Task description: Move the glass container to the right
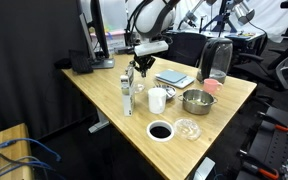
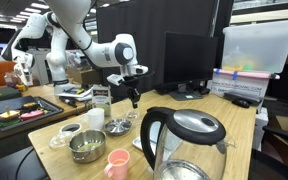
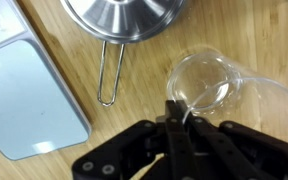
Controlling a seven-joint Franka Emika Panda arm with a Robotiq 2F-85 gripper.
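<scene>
Your pincer [image 3: 181,120] was drawn narrow in the wrist view. Its fingers were almost together and nipped the near rim of the glass container [image 3: 212,85]. The container showed over the wooden table [image 3: 139,85], just beside the handle of the steel pan [image 3: 124,18], with the grey scale [image 3: 24,95] well apart from it. In an exterior view the pincer [image 1: 138,72] hung above the table, over the gap between the carton [image 1: 127,95] and the white mug [image 1: 157,99]. You could make out the glass there.

My pincer [image 3: 180,125] is pinched on the rim of the glass container [image 3: 212,85], steel pan [image 3: 124,18] just beyond it.
</scene>
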